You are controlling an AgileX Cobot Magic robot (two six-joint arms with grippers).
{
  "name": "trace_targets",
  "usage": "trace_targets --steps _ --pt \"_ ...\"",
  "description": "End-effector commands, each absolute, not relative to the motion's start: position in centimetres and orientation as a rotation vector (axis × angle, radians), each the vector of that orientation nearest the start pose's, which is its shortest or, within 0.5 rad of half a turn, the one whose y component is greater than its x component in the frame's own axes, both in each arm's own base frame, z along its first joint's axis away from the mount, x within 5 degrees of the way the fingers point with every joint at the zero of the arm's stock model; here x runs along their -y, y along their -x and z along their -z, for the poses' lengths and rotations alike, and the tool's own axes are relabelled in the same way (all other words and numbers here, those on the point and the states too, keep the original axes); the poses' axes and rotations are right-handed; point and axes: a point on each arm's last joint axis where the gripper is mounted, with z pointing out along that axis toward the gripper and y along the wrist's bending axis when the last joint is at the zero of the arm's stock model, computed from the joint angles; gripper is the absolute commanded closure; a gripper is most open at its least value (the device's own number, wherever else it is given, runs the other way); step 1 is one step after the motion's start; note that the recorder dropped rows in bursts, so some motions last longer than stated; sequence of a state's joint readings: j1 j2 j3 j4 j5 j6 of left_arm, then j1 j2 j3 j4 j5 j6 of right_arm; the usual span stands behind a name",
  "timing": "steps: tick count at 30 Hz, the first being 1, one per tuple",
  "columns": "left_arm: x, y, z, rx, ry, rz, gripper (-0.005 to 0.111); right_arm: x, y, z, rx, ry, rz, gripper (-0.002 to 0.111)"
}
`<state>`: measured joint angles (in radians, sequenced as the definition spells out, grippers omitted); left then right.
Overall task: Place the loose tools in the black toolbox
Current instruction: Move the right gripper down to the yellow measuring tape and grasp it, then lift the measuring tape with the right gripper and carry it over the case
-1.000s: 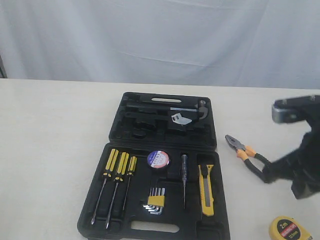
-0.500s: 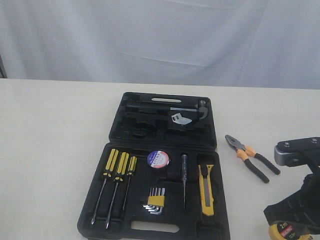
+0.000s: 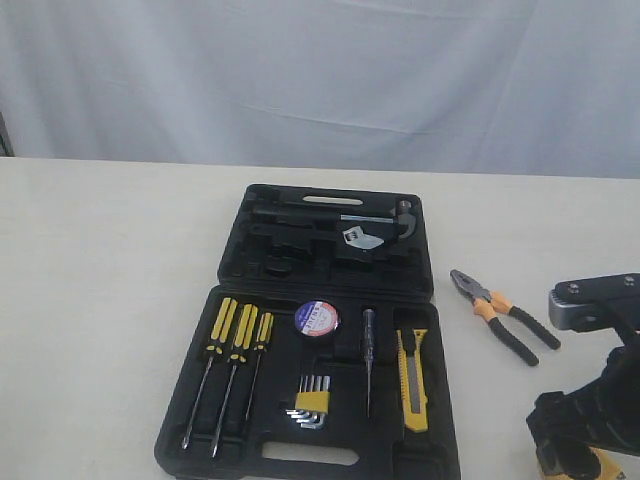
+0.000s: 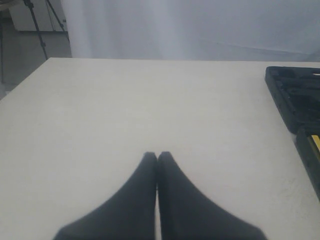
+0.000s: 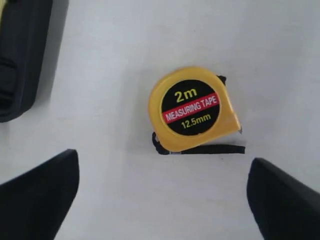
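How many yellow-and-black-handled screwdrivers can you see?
3 yellow-and-black-handled screwdrivers lie side by side at the left of the near half of the open black plastic toolbox. None seems hidden.

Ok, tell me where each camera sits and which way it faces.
Exterior view: off the arms, facing the table, looking at the open black toolbox and pliers; the right gripper shows at lower right.
Left wrist view: on the left arm, looking across the table towards a curtain; the shut left gripper shows.
Right wrist view: on the right arm, looking down at the yellow tape measure between the open right gripper's fingers.
Shared: exterior and right wrist views both show the tape measure and right gripper.
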<state>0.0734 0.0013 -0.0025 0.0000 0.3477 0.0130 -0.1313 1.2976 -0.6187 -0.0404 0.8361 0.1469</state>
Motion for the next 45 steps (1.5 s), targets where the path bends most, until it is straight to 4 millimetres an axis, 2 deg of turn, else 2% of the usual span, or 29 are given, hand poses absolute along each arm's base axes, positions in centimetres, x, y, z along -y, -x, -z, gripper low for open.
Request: trace_targets --steps 1,9,14,23,30,36,45 --pt "-0.4 -5.3 -18.2 -1.825 0.056 -0.053 0.107 3.4 -19.7 -18.0 -3.013 -0.413 0.116 0.024" --pt "-0.4 -5.3 -18.2 -1.825 0.056 -0.053 0.107 3.7 -20.8 -14.9 -3.125 -0.325 0.145 0.024" --pt "-0.4 -5.3 -18.2 -1.825 0.056 -0.053 0.107 3.8 -21.2 -13.7 -3.152 -0.322 0.14 0.024" --pt "-0.4 -5.3 -18.2 -1.825 0.056 -0.053 0.107 3.9 -21.9 -13.2 -3.1 -0.297 0.138 0.024" --pt "-0.4 -5.3 -18.2 -1.825 0.056 -0.053 0.107 4.0 -22.9 -12.2 -3.142 -0.284 0.138 0.024" --pt "-0.4 -5.3 -18.2 -1.825 0.056 -0.053 0.107 4.0 -23.2 -12.4 -3.139 -0.293 0.135 0.038" --pt "-0.4 -5.3 -18.2 -1.825 0.056 -0.053 0.107 4.0 -22.8 -12.4 -3.172 -0.296 0.14 0.038"
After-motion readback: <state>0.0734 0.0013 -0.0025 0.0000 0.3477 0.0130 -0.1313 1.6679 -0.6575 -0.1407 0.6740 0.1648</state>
